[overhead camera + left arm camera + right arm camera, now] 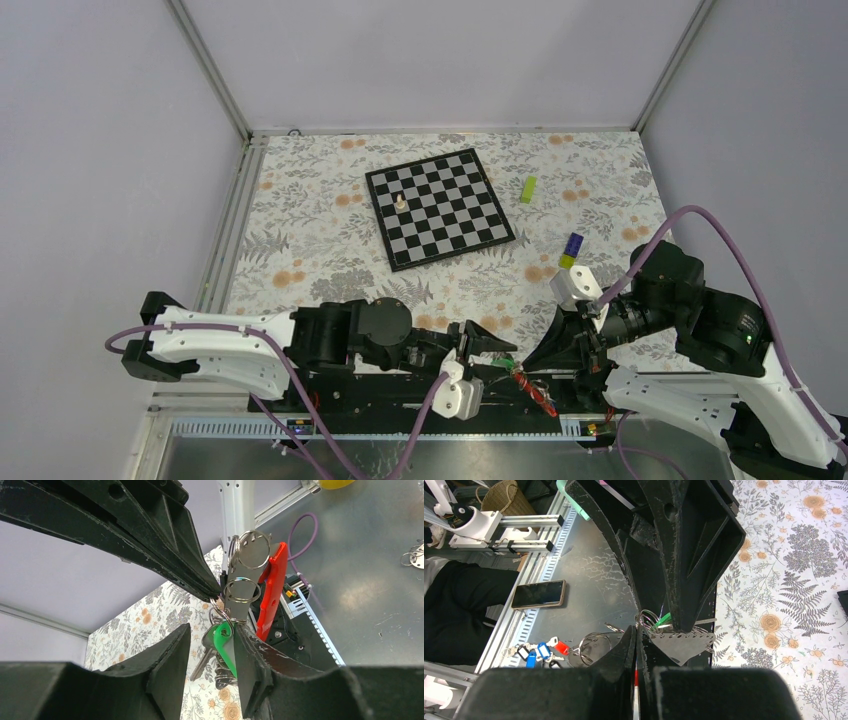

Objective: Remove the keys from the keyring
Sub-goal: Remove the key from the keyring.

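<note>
The keyring [240,589] hangs in the air above the table's near edge, with a grey tag and a red strap [272,595] on it. The strap also shows in the top view [536,392]. My right gripper [636,632] is shut on the keyring, and its tip meets the rings in the left wrist view. My left gripper [212,630] is open around the hanging keys. A green-headed key [225,642] rests against its right finger [255,665], and a silvery key [202,655] hangs in the gap. The two grippers meet tip to tip in the top view [515,362].
A chessboard [440,207] with one pale piece [400,201] lies at mid table. Right of it are a lime-green block [527,188] and a purple-and-yellow block [571,249]. Below the table edge lie a phone [538,594] and another key bunch with blue and red tags [540,650].
</note>
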{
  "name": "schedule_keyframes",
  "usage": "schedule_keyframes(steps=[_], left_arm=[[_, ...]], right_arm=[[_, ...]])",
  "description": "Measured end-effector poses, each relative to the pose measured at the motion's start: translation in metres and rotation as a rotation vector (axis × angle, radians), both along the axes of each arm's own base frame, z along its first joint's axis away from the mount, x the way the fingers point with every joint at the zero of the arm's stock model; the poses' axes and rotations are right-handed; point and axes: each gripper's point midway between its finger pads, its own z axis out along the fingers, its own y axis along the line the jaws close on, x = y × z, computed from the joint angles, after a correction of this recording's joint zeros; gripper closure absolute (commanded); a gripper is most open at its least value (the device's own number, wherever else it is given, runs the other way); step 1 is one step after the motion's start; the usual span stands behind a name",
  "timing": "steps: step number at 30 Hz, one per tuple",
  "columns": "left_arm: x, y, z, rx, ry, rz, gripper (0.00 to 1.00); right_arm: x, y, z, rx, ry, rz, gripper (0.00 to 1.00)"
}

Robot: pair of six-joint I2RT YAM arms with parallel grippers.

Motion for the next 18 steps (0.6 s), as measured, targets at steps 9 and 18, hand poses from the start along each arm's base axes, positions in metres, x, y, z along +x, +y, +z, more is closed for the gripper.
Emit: schedule_keyframes(steps=[9,18], left_arm=[[-0.0004,-0.0010,-0.0004,0.000,0.000,-0.001,0.80],[-0.0020,-0.0012,-0.0033,0.010,0.003,-0.004,0.98]], right_arm=[[-0.0003,0.0000,0.0021,0.010,0.000,-0.004,1.00],[-0.0007,-0.0011,0.0027,0.015,-0.003,-0.007,1.00]])
